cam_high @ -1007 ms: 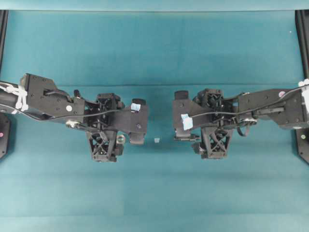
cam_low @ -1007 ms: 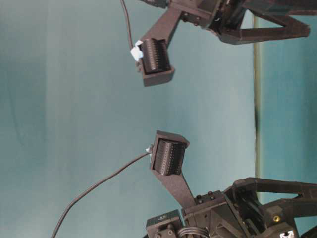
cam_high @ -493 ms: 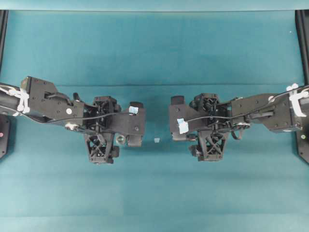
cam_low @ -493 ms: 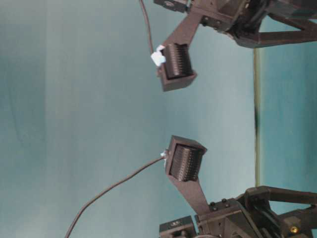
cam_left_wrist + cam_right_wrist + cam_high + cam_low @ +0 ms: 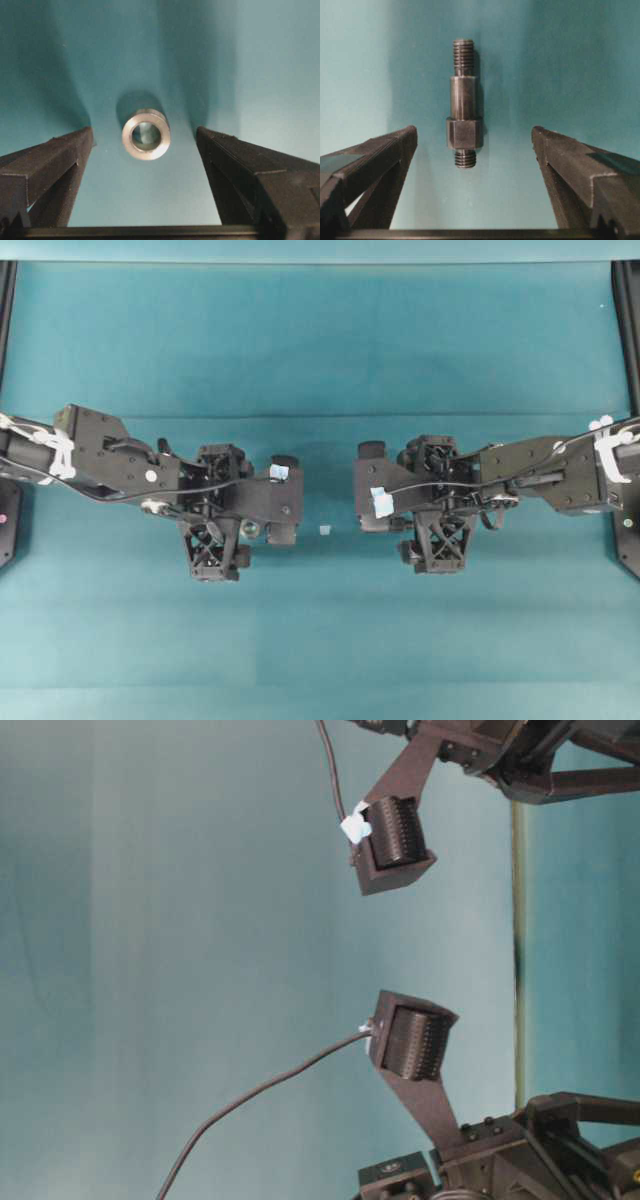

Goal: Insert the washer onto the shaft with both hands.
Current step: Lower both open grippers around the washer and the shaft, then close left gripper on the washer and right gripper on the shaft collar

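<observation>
Scrap: your landmark is the tiny pale scrap (image 5: 324, 529) on the teal mat (image 5: 320, 350), midway between the two arms.
Left gripper: you have the left gripper (image 5: 145, 145) just left of the scrap in the overhead view, jaws spread wide and gripping nothing.
Washer: your washer (image 5: 146, 134) lies on the mat left of the scrap, between the left fingers (image 5: 55, 160) and clear of both; its hole faces the wrist camera. Overhead, only a silvery glint (image 5: 250, 529) shows beside the gripper body.
Right gripper: you have the right gripper (image 5: 475, 145) just right of the scrap in the overhead view, jaws released and wide, nothing between the pads.
Shaft: your shaft (image 5: 464, 105) lies flat on the mat between the right fingers (image 5: 570, 165), touching neither, lengthwise to the wrist camera, its hex collar nearer you. Overhead, the arm hides part of it.
Table-level view: you see two ribbed pads (image 5: 398, 832), well apart.
</observation>
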Available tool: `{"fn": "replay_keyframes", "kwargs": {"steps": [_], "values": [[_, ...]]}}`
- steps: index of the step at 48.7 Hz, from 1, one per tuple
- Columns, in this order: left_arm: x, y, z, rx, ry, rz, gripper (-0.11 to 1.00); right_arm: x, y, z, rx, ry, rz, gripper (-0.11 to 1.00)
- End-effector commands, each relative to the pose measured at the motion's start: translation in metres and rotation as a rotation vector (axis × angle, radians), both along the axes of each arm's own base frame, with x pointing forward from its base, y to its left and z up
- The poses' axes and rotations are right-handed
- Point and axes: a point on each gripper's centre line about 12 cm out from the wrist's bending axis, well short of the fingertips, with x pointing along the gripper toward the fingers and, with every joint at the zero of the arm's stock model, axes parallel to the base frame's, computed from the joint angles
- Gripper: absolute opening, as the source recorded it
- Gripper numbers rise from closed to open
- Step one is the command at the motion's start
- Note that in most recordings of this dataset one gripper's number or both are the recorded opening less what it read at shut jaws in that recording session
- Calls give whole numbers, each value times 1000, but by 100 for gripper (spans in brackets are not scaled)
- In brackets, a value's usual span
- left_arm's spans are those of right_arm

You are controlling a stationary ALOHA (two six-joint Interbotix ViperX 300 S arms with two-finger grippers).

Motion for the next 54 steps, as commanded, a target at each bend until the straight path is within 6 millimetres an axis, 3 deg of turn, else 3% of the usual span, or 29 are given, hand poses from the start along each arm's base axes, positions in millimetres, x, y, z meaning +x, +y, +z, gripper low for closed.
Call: {"fn": "replay_keyframes", "kwargs": {"steps": [1,12,54], "values": [[4,-1,4,1,-31,-3,93,1,-1,1,0,-14,-3,81],[5,-1,1,0,-28,-3,93,-3,0,-8,1,0,-3,81],[3,0,-1,0,-20,0,93,3,-9,-6,-4,-17,-17,80]]}}
